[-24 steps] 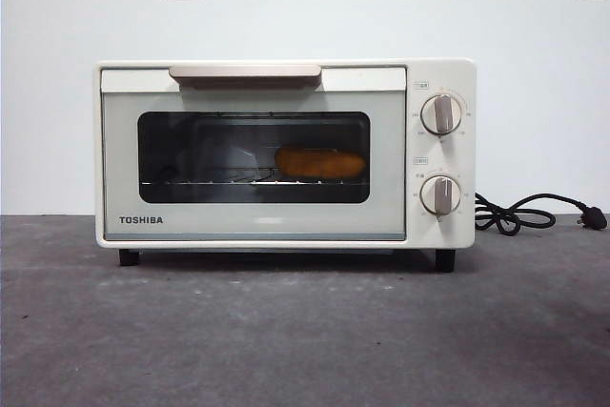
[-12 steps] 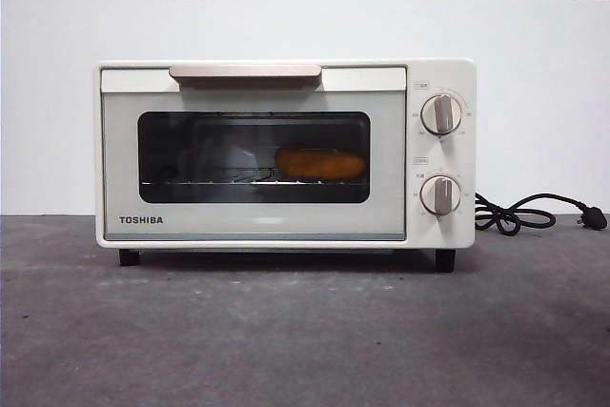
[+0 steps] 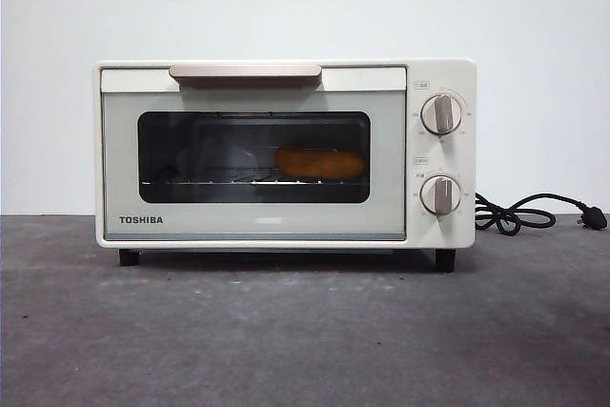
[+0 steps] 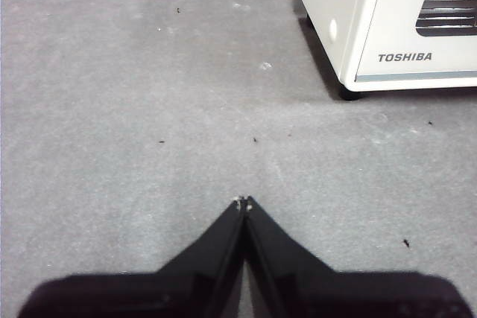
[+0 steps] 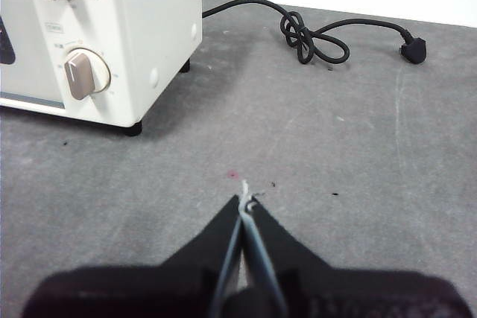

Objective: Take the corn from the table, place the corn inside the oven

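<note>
left gripper [image 4: 244, 203] jaws closed, empty, over table [image 4: 134, 109] left of oven [image 3: 286, 154]. right gripper [image 5: 244, 202] closed, empty, right of oven. corn [image 3: 320, 162] inside on rack, right of centre, long axis left-right, door shut. right arm nearer; task looks done.

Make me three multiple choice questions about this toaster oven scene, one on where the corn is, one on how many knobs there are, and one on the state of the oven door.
1. Where is the corn?
A. On the table in front of the oven
B. Inside the oven, on the wire rack
C. Held in a gripper

2. How many round knobs does the oven have?
A. One
B. Two
C. Three

3. What state is the oven door in?
A. Shut
B. Fully lowered
C. Removed

Answers:
1. B, the cob shows through the dark glass window, right of centre.
2. B, an upper knob and a lower knob sit on the right panel.
3. A, the door stands flush, with the handle at the top.
</note>
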You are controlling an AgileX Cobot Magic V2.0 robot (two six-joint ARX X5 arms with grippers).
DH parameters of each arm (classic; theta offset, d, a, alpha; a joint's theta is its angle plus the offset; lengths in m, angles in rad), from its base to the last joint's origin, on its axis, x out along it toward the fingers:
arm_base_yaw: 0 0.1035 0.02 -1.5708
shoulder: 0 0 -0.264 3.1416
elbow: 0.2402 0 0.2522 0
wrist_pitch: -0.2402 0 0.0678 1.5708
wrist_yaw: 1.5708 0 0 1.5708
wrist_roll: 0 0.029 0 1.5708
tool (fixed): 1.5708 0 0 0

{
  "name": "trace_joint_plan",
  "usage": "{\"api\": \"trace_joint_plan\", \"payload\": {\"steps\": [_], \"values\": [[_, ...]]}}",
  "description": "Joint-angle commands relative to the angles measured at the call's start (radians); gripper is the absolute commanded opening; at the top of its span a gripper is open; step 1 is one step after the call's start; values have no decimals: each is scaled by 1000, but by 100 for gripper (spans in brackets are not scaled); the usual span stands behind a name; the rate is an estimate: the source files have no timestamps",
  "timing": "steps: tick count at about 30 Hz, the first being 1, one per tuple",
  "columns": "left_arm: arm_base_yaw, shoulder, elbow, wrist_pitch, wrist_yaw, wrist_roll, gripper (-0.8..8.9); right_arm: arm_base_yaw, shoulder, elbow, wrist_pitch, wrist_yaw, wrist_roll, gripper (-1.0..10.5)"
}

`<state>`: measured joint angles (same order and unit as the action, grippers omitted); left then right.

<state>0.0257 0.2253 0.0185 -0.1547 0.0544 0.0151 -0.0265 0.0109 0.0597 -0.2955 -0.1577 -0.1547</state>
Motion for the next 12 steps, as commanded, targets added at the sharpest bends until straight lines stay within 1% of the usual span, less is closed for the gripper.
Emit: {"api": "trace_joint_plan", "payload": {"steps": [1,5,11,12], "values": [[1,0,-9,10,-3,-3,-4,0,-2,-6,5,1,-6,1],[1,-8,-9,3,-4,-3,-4,0,-2,-6,5,1,-6,1],[2,-216,-7,-16,3,-7,-3,0,-2,-6,4,1,-6,1],[2,-221,-8,-3,3,-6,-3,0,-2,-6,5,1,-6,1]]}}
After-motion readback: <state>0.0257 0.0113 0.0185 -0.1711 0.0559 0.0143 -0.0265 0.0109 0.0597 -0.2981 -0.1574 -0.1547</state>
